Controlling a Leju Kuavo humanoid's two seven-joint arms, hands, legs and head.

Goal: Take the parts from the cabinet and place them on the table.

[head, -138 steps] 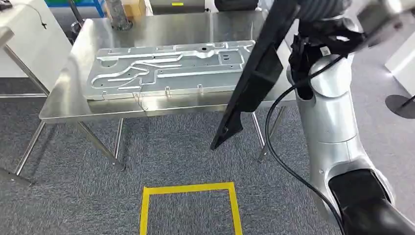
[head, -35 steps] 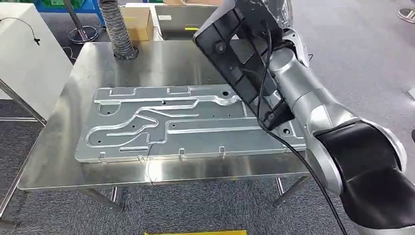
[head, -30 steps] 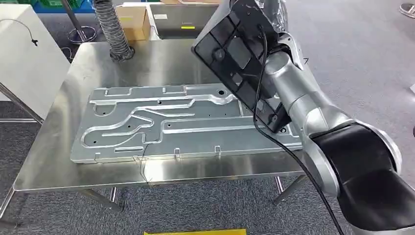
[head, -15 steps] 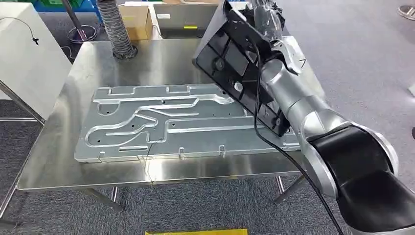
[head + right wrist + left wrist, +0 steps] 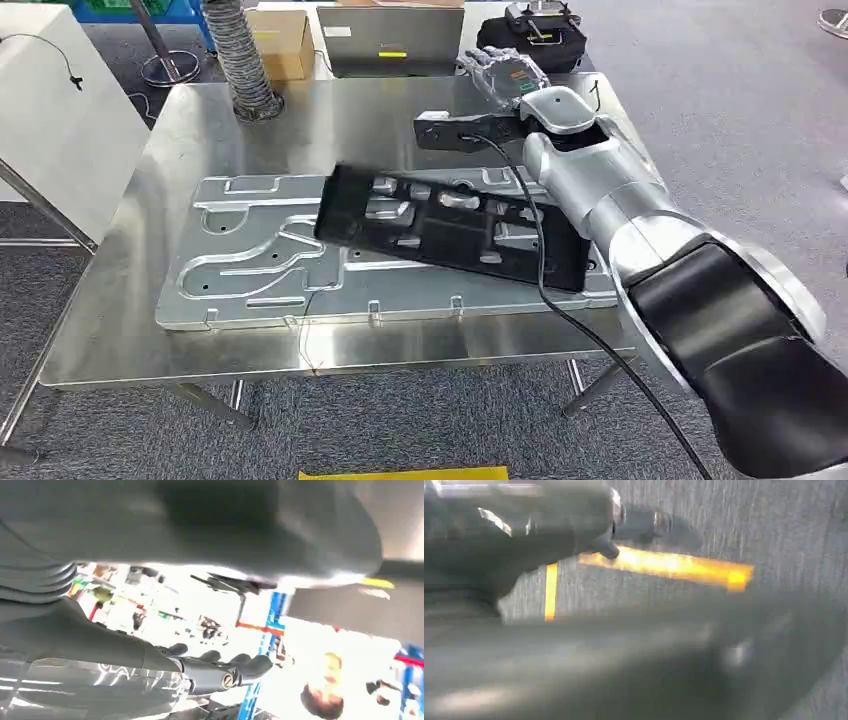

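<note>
A long black plastic part (image 5: 450,225) lies slanted across the right half of a big embossed aluminium plate (image 5: 250,255) on the steel table (image 5: 330,120). The part looks blurred with motion. My right hand (image 5: 500,72) hovers over the table's far right side, beyond the part and apart from it, fingers spread and holding nothing. In the right wrist view its dark fingers (image 5: 225,672) stretch out empty against the bright room. The left wrist view shows a blurred grey shape of my left hand (image 5: 624,665) above carpet; its fingers cannot be made out.
A ribbed grey hose (image 5: 245,60) stands at the table's far left corner, with a cardboard box (image 5: 285,40) behind it. Behind the table are a grey case (image 5: 390,40) and a black bag (image 5: 530,40). A white cabinet (image 5: 60,120) stands left. Yellow tape (image 5: 400,473) marks the carpet.
The black part has gone from standing tilted in my right hand above the table to lying flat on the aluminium plate. My right hand has let go and moved toward the far edge.
</note>
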